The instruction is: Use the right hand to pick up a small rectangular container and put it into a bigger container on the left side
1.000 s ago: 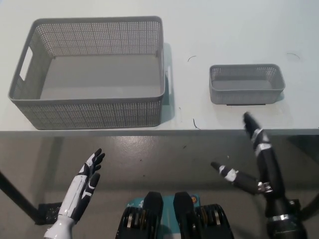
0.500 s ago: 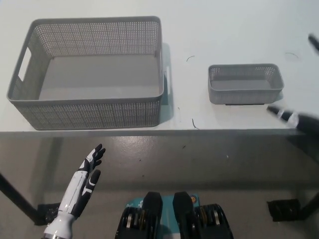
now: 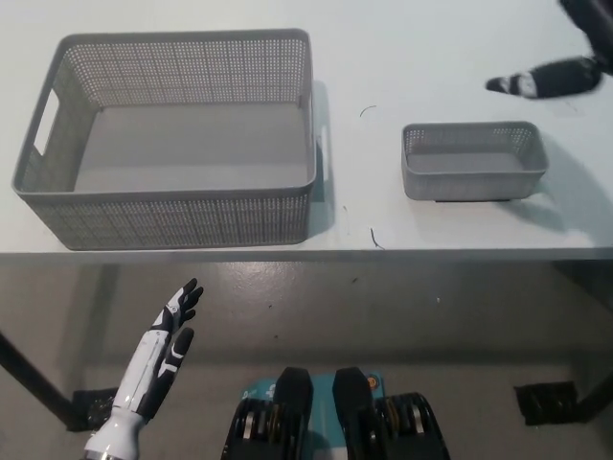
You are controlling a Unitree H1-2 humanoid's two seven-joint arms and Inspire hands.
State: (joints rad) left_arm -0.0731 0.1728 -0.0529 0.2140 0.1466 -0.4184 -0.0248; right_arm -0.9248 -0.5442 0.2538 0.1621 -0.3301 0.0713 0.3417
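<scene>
At top right, the black right hand [image 3: 551, 77] is mostly cut off by the frame.
Its grasp can't be told; it seems above the small container [image 3: 473, 161], right of the big container [image 3: 172, 134]. White left hand [image 3: 168, 335] hangs open, low.

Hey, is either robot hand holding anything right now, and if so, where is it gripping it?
Nothing is held. The right hand is above the table beyond the small basket, not touching it. The left hand rests open below the table edge.

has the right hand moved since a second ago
Yes. The right hand has risen from below the table edge to above the far side of the small container, not touching it.
</scene>
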